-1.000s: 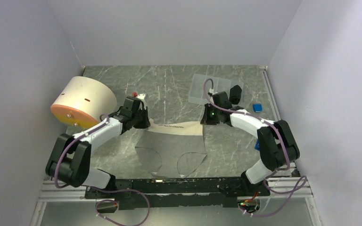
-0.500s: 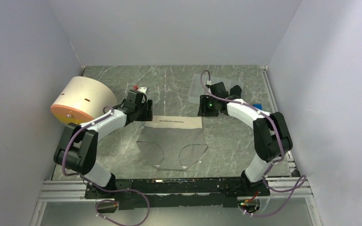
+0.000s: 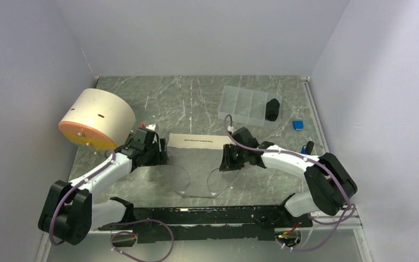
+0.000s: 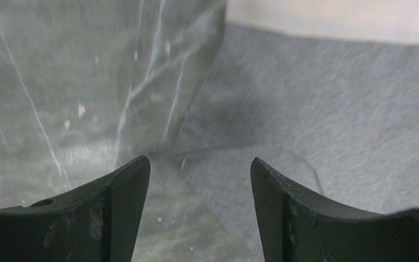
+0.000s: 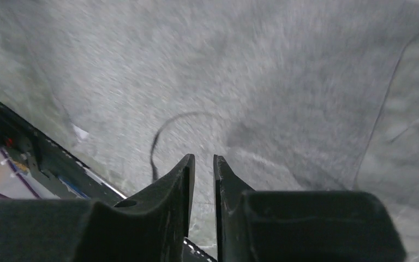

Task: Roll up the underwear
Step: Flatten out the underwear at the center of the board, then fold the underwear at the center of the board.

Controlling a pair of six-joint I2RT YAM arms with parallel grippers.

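Note:
The grey underwear (image 3: 199, 170) lies flat on the marbled table, its beige waistband (image 3: 199, 140) at the far side and the leg openings toward me. My left gripper (image 3: 155, 155) hovers low at the garment's left edge. It is open, and its jaws (image 4: 199, 164) frame bare table and the fabric edge (image 4: 333, 109). My right gripper (image 3: 228, 161) is over the right part of the cloth (image 5: 251, 71). Its jaws (image 5: 203, 158) stand almost together with a thin gap and nothing between them.
A cream drum with an orange face (image 3: 95, 117) stands at the left, close to my left arm. A clear compartment box (image 3: 243, 103) and a black object (image 3: 273, 109) sit at the back right, small blue items (image 3: 298, 124) beside them. The black rail (image 3: 196, 215) runs along the near edge.
Both grippers let go of the waistband corners and came toward me, down the garment's sides. The waistband now lies flat. The left jaws opened wide; the right jaws opened, then narrowed.

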